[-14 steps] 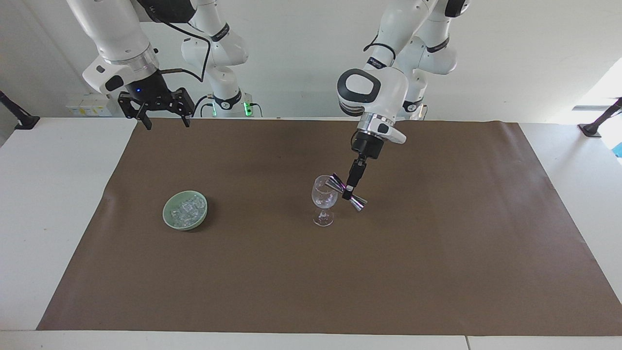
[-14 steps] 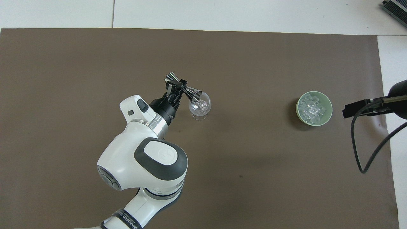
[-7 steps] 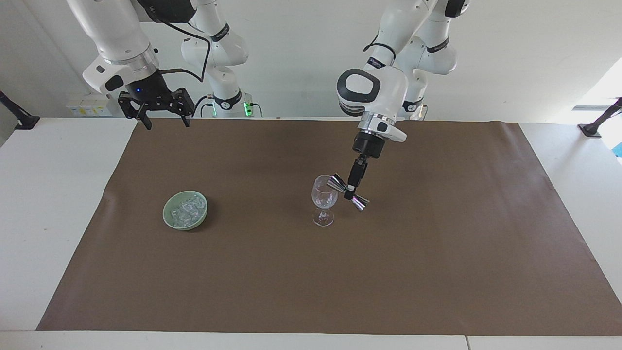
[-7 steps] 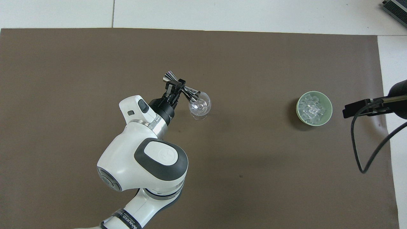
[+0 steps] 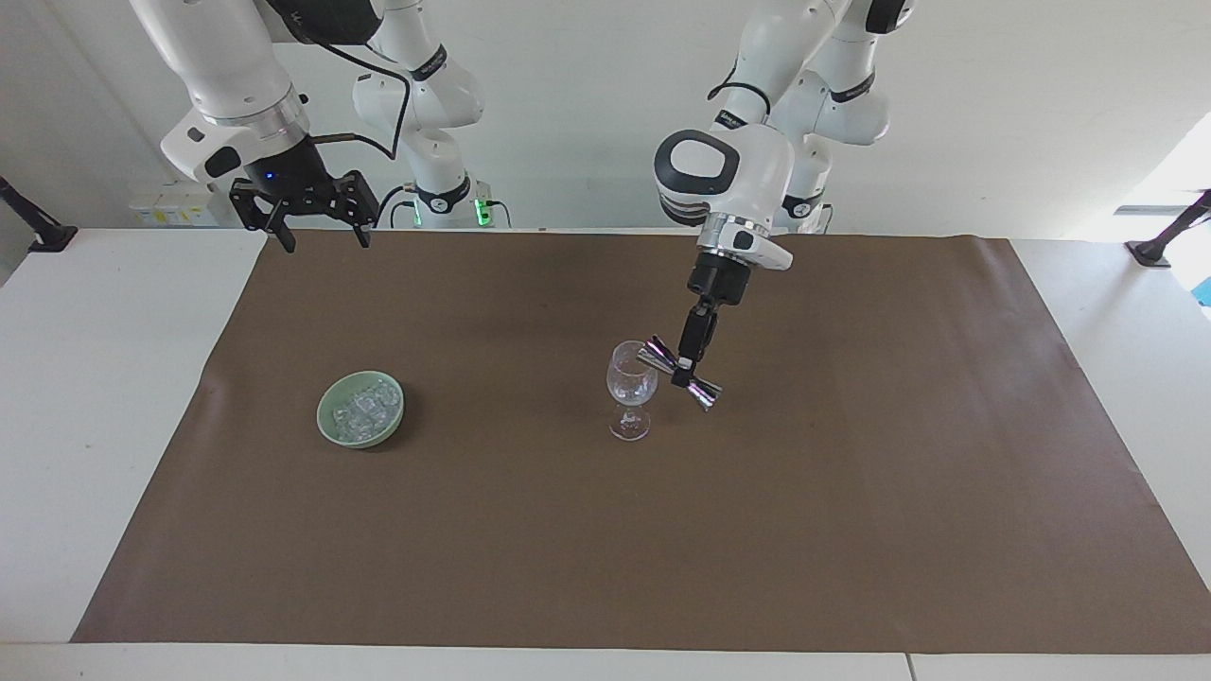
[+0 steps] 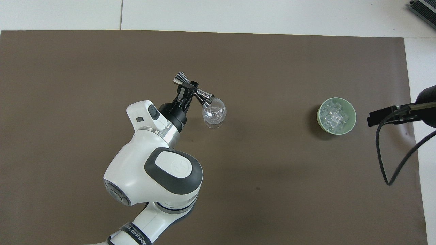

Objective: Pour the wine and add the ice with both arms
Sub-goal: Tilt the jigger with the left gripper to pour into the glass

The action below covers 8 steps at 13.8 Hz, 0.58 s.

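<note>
The left claw (image 5: 683, 372) holds the jigger (image 5: 679, 373) over the rim of the wine glass (image 5: 631, 383).

L gripper (image 5: 683, 371) clamped, angled down; R gripper (image 5: 317, 232) spread, raised.

Count: 2 arms (image 5: 719, 170) (image 5: 227, 85), 1 wine glass (image 5: 631, 383), 1 jigger (image 5: 678, 373), 1 green dish (image 5: 326, 426) of ice (image 5: 367, 407), 1 brown mat (image 5: 662, 549)
</note>
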Each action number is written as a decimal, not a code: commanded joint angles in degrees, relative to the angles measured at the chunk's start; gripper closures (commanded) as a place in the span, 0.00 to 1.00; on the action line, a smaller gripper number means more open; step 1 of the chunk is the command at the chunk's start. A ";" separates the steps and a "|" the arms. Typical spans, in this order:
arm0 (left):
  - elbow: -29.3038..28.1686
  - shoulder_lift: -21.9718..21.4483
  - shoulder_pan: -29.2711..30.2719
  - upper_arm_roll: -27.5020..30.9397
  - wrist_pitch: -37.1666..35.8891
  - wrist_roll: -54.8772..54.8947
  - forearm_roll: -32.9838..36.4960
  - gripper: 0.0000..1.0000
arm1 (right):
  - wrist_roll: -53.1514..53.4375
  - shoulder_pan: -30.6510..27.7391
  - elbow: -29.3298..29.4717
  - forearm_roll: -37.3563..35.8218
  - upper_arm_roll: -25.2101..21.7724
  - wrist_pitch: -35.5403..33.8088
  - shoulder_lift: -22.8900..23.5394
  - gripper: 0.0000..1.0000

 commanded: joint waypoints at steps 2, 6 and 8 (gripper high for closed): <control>0.87 0.21 -1.10 0.39 1.68 0.42 1.74 1.00 | -1.48 -0.68 -0.59 -0.41 0.52 -0.60 -0.88 0.00; 0.87 0.29 -1.19 0.39 2.03 0.85 2.01 1.00 | -1.48 -0.68 -0.59 -0.41 0.52 -0.60 -0.88 0.00; 0.87 0.29 -1.19 0.39 2.03 1.30 2.01 1.00 | -1.48 -0.68 -0.59 -0.41 0.52 -0.69 -0.88 0.00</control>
